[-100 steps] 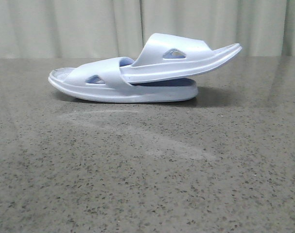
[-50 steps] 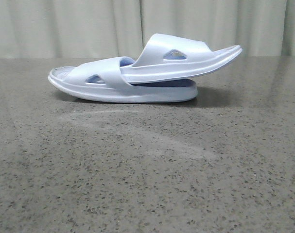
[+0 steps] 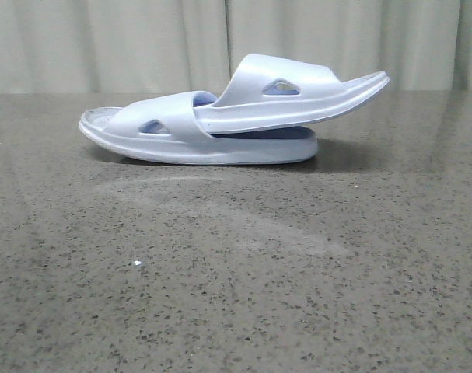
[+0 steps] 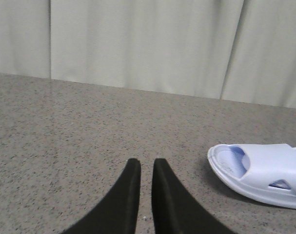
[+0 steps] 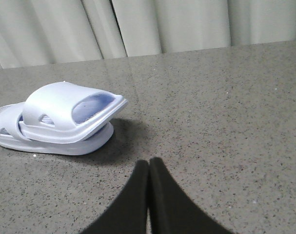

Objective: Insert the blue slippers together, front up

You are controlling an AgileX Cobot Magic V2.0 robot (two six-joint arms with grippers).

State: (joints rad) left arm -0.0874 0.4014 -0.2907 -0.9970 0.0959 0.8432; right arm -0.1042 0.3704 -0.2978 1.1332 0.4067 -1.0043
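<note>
The blue slippers lie nested at the far middle of the table. The lower slipper (image 3: pixel 220 148) rests flat on its sole. The upper slipper (image 3: pixel 298 97) is pushed in under the lower one's strap, and its free end tilts up to the right. In the right wrist view the upper slipper (image 5: pixel 65 105) sits on the lower one (image 5: pixel 65 145). My right gripper (image 5: pixel 148 162) is shut and empty, apart from the pair. My left gripper (image 4: pixel 146 163) is shut but for a narrow slit, holds nothing, and stands clear of the lower slipper's end (image 4: pixel 265 170). Neither gripper shows in the front view.
The speckled grey stone table (image 3: pixel 236 295) stretches toward me from the slippers. A pale pleated curtain (image 3: pixel 142 39) hangs behind the table's far edge. A tiny white speck (image 3: pixel 136 264) lies on the table near the front.
The nested slippers sit a few pixels further right than a second ago. A small white speck now shows on the near table.
</note>
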